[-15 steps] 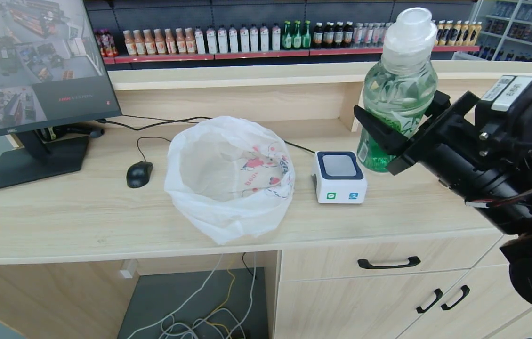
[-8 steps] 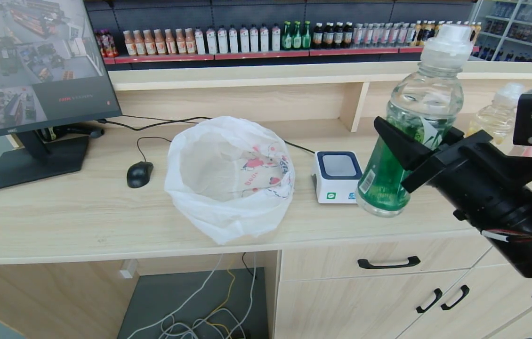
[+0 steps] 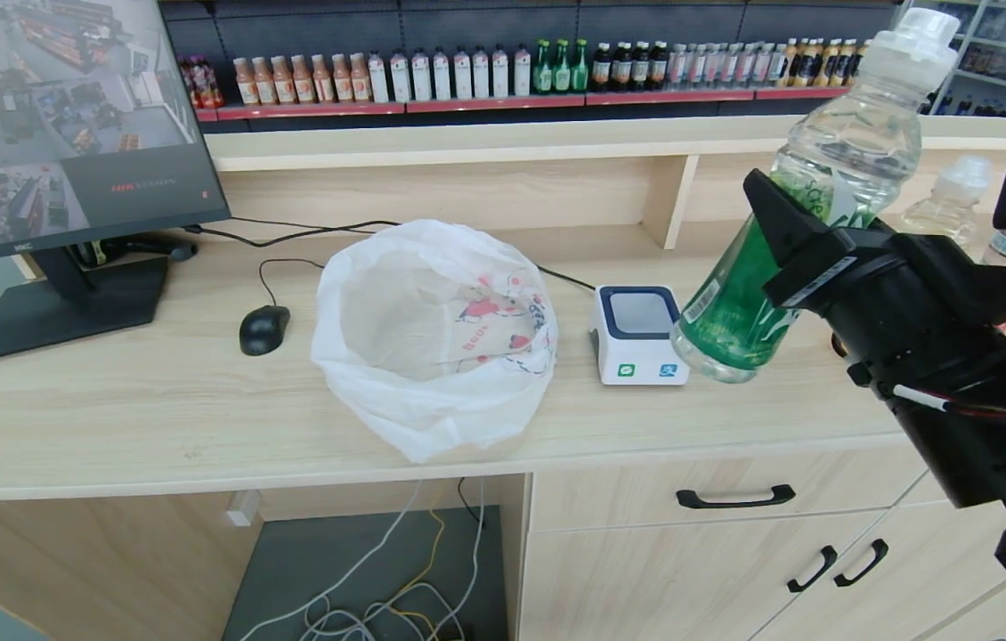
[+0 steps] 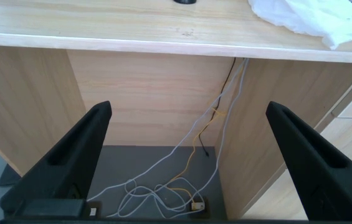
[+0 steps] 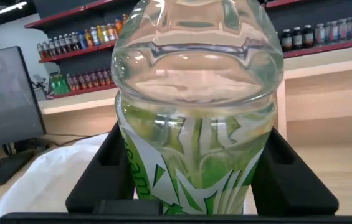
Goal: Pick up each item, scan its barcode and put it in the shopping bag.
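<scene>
Right end effector [image 3: 799, 215] clamped on the tilted green bottle [image 3: 728, 318], held beside the scanner [image 3: 639, 336] above the counter [image 3: 156, 401]; left end effector [image 4: 188, 113] spread apart

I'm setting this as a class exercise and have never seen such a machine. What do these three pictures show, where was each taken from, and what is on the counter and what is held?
This is a two-armed robot at a shop counter. The wide picture comes from a camera on its head, looking down at the counter. On it are a monitor, a computer mouse, an open white shopping bag, a barcode scanner and a second clear bottle. The other two pictures come from cameras on its wrists. The right gripper is shut on a green-labelled drink bottle, tilted, its base beside the scanner. The left gripper is open, low in front of the counter, facing the cables underneath.
</scene>
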You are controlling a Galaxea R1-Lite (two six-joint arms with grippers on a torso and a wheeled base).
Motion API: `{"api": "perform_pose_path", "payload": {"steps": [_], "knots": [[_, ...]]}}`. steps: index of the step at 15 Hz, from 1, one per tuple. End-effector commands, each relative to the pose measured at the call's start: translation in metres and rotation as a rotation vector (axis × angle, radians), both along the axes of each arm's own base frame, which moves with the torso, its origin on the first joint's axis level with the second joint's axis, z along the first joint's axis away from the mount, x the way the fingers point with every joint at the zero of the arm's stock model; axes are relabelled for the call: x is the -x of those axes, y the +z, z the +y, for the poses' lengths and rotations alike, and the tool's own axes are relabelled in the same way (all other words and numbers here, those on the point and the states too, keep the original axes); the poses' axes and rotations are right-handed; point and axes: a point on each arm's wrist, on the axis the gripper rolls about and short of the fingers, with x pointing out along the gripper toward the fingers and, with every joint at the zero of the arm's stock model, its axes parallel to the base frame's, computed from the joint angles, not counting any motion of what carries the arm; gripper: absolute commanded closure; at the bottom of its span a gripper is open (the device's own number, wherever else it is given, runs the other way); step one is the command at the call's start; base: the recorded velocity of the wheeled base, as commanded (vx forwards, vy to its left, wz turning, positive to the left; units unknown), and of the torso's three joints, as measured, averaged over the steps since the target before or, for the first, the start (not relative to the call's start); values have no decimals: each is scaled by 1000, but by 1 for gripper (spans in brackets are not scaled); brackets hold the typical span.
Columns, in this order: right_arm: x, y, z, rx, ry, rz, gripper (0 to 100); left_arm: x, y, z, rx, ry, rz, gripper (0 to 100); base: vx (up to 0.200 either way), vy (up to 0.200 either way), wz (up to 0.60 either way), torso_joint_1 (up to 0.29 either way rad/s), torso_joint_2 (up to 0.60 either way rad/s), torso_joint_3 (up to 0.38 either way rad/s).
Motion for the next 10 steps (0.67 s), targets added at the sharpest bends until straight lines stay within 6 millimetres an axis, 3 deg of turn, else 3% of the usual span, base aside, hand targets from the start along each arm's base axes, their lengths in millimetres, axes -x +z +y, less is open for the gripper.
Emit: {"api": "perform_pose_path", "payload": {"steps": [1,4,10], "knots": [[-2,3,-7,-9,-27,-12,100,0,0,0,-11,-1,1,0,0,0,0,0,0,0],[-10,4,-6,-6,-41,-18,100,0,0,0,-14,-1,2,0,0,0,0,0,0,0],[-20,8,1,-10,-44,-34,100,0,0,0,4,1,-1,0,0,200,0,2,3,4]]}}
